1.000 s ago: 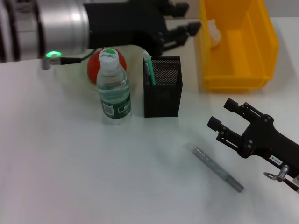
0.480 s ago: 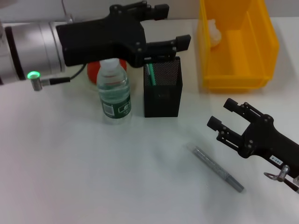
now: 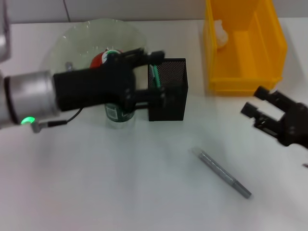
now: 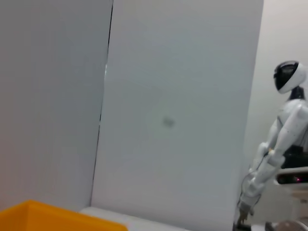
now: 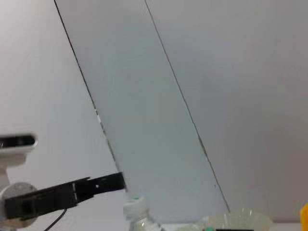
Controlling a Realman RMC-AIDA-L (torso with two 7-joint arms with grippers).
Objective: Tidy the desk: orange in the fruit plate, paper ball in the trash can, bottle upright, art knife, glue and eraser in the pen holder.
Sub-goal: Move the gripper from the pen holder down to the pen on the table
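Observation:
My left gripper (image 3: 159, 74) reaches in from the left, open, hovering over the bottle (image 3: 118, 114) and just left of the black mesh pen holder (image 3: 168, 103). The bottle stands upright and is mostly hidden by that arm. Behind it the orange (image 3: 98, 60) lies on the glass fruit plate (image 3: 77, 38). A green stick (image 3: 154, 73), likely the glue, stands in the holder. The grey art knife (image 3: 224, 173) lies on the table in front. The paper ball (image 3: 219, 32) sits in the yellow bin (image 3: 245, 53). My right gripper (image 3: 257, 102) hangs open at the right edge. The eraser is out of view.
The right wrist view shows a wall, the left arm's gripper (image 5: 62, 195), the bottle cap (image 5: 134, 204) and the plate rim (image 5: 236, 221). In the left wrist view there is a wall, a corner of the yellow bin (image 4: 43, 216) and a white robot (image 4: 281, 144) standing far off.
My left arm has pulled back from behind the pen holder and now lies across the bottle. My right gripper has moved right and farther away, off the art knife's side.

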